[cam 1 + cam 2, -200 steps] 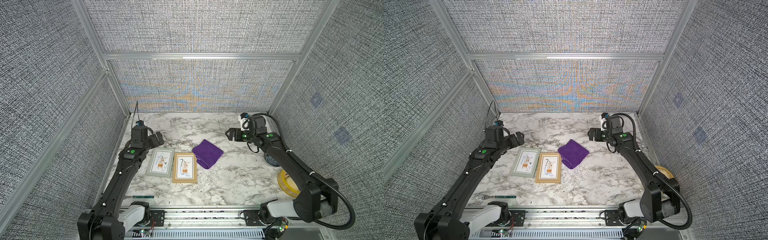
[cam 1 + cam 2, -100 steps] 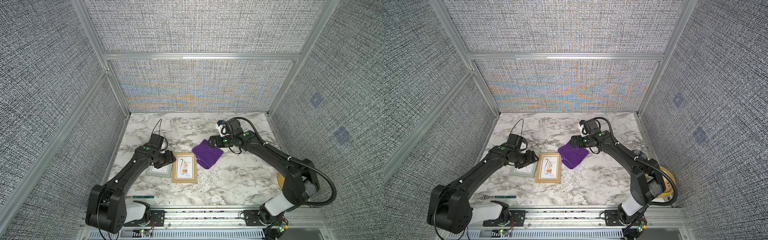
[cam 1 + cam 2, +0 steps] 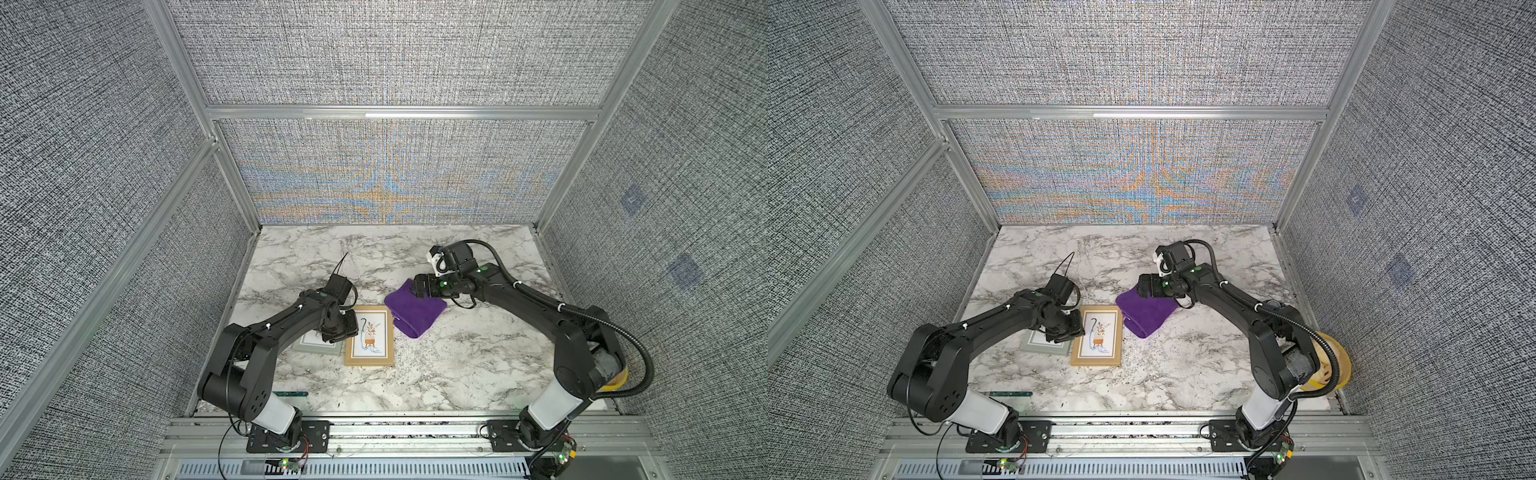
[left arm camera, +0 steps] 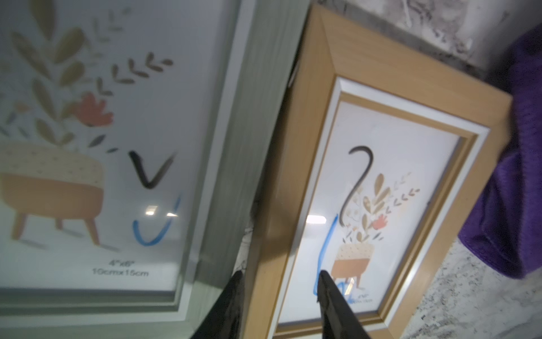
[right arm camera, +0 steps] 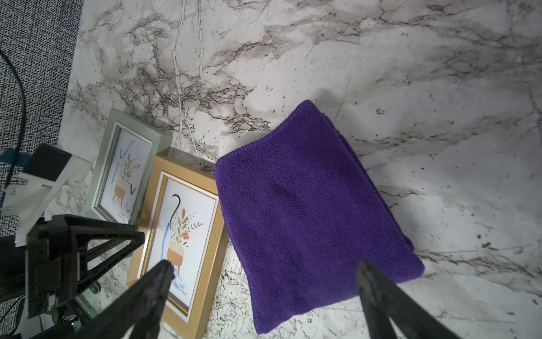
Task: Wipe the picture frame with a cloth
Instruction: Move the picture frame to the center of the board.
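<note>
- Top views: a marble-patterned worktop [image 3: 457,365] is seen inside grey fabric walls. Two frames and a cloth are laid on it.
- The wood frame [image 3: 370,336] is placed glass up near the middle of the worktop.
- The grey frame [image 3: 309,345] is placed just beside it on the left. It is largely hidden by the left arm in both top views.
- The cloth [image 3: 415,311] is purple and folded, and is laid flat on the worktop. It is found to the right of the wood frame and further back, with one corner set against that frame's far right corner.
- Pen marks are noted on both glasses. A black hooked stroke and a blue line are seen on the wood frame. A black tick and a blue tick are seen on the grey frame.
- The left claw [image 4: 281,284] is set astride the wood frame's left rail with its jaws partly apart. One finger is seen in the gap between the two frames, the other over the glass. Whether the rail is pinched cannot be told.
- The right claw [image 5: 264,277] is held over the cloth's rear corner with its jaws spread wide. Nothing is gripped. Contact with the cloth is not made.
</note>
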### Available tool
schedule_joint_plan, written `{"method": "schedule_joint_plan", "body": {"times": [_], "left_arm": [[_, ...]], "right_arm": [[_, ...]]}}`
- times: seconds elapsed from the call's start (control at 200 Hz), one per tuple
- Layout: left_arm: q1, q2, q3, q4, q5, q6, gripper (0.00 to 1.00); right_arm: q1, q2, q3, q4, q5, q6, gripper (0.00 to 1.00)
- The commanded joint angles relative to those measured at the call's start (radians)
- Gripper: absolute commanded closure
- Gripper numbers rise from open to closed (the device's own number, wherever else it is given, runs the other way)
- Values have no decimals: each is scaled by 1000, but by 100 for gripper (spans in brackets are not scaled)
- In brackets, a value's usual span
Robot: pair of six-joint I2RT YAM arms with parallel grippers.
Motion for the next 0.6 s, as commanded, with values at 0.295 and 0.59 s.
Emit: {"method": "schedule_joint_plan", "body": {"times": [0.295, 0.59], "left_arm": [[-17, 73, 18, 133, 129, 15, 71], [-45, 140, 52, 169, 152, 14, 70]], "right_arm": [[9, 24, 8, -26, 31, -15, 2], [46, 117, 82, -190, 84, -85, 9]]}}
